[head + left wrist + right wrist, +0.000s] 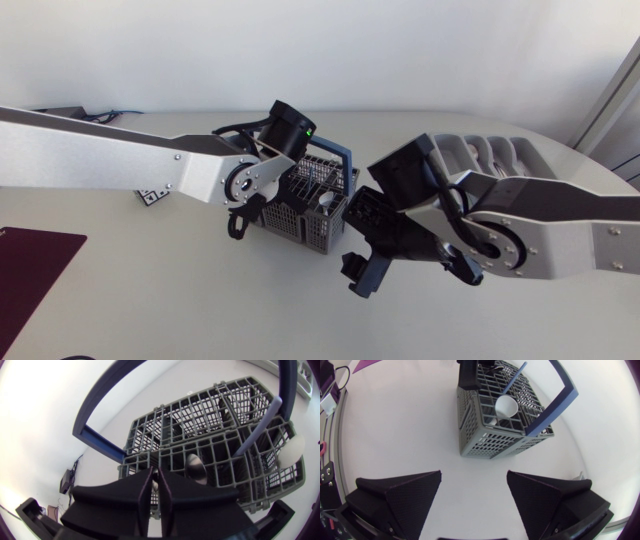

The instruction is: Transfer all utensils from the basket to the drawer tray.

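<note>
The left gripper is down in the basket, at the corner farthest from the right arm, with its fingers drawn to a narrow slit. Whether a thin utensil handle is pinched in that slit cannot be made out. To do the pick well, I judge it should lift straight up, clear of the grid walls and of the blue handle arching over the basket. Only then should it swing toward the drawer tray, which lies beyond the basket on the right arm's side. The right gripper hangs wide open and empty just beside the basket, and is best kept out of that path. The left wrist view shows a metal spoon in the compartment just ahead of the fingers. The right wrist view shows best the white spoon and the blue-handled utensil standing in the basket's nearer cells. The head view and the left wrist view show the tray.
</note>
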`<state>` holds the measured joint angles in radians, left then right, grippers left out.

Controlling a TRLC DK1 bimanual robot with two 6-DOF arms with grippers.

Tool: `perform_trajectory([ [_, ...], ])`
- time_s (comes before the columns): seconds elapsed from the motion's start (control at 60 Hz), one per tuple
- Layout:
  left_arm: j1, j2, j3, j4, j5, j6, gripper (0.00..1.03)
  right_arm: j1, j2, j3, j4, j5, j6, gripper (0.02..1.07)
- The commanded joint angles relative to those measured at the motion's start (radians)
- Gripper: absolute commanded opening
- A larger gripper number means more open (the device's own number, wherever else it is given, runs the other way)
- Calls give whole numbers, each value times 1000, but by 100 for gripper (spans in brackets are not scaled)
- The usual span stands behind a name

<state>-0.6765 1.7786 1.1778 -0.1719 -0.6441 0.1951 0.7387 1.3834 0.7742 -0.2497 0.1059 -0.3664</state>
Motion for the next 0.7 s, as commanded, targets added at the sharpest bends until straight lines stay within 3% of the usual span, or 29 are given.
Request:
perform_trajectory([
  [0.0,2,38,-32,0,-5,-5,4,7,19,-27,12,9,15,97],
  [0.45,-14,27,-79,28,-31,-8,4,4,28,-29,13,9,12,96],
  [0.683,-66,-8,-116,49,-69,1,4,4,25,-30,17,8,15,97],
])
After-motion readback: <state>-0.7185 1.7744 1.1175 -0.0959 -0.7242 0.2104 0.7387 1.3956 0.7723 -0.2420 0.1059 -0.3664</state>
